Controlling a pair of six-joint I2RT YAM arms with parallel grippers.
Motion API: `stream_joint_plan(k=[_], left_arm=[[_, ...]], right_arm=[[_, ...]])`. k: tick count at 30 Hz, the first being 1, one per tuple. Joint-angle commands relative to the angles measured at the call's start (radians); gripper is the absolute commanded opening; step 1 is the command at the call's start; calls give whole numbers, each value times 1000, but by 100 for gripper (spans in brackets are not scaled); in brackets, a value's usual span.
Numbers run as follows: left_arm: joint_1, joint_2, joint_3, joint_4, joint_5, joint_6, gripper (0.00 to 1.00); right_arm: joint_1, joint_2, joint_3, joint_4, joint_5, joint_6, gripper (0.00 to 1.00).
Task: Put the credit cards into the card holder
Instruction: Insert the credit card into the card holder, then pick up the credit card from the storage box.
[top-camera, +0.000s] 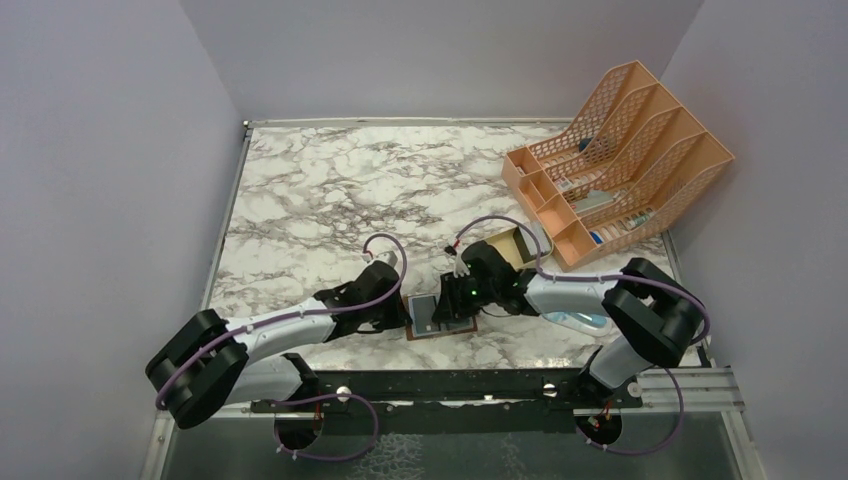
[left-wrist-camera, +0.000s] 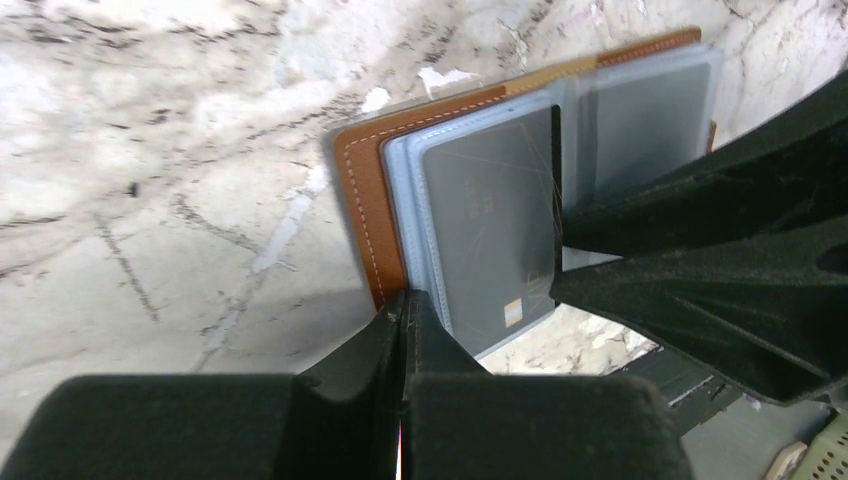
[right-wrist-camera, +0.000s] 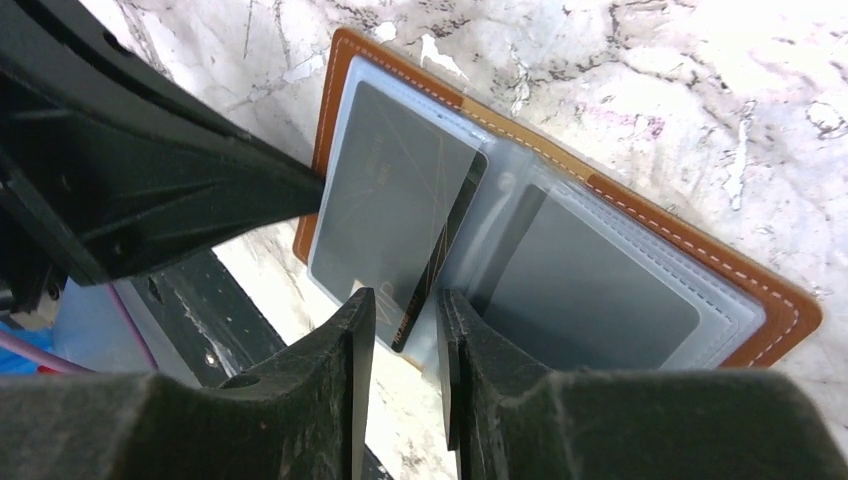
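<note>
The brown leather card holder (top-camera: 441, 322) lies open near the table's front edge, with its clear sleeves facing up. A dark card with a gold chip (left-wrist-camera: 490, 230) sits in one sleeve, and a grey card (right-wrist-camera: 590, 285) in the other. The dark card's uncovered edge shows at the sleeve mouth. Its near end lies in the gap of my right gripper (right-wrist-camera: 405, 305), whose jaws are slightly apart and not clamped on it. My left gripper (left-wrist-camera: 405, 300) is shut, with its tips at the holder's left edge.
A big orange mesh file rack (top-camera: 620, 150) stands at the back right. A tan tray (top-camera: 512, 247) lies just behind my right arm. A blue-and-clear packet (top-camera: 585, 322) lies under that arm. The black rail (top-camera: 450, 385) runs along the front edge.
</note>
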Motion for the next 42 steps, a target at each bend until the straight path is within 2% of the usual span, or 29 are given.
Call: stream_joint_plan(k=[1, 3, 4, 8, 15, 20, 22, 24, 32, 42], left_arm=[[37, -33, 12, -111, -68, 51, 0], [42, -52, 21, -128, -78, 56, 0], [42, -65, 23, -136, -85, 58, 4], [43, -121, 38, -165, -112, 74, 23], [42, -213, 94, -187, -141, 177, 65], [42, -242, 142, -221, -124, 246, 84], [42, -258, 152, -230, -112, 264, 88], [43, -279, 159, -238, -102, 276, 98], [42, -311, 154, -238, -102, 294, 99], [43, -317, 143, -238, -111, 285, 99]], right_arm=[[11, -32, 17, -52, 12, 0, 33], [11, -56, 22, -80, 46, 1, 36], [11, -69, 28, -106, 70, -8, 38], [9, -119, 88, -217, 154, -60, 42], [-6, -133, 224, -405, 362, -139, 44], [-24, -125, 335, -525, 575, -202, 44], [-35, -108, 382, -582, 666, -223, 44], [-54, -85, 423, -631, 743, -245, 44], [-136, 15, 507, -726, 1021, -322, 44], [-185, 119, 555, -753, 1185, -360, 43]])
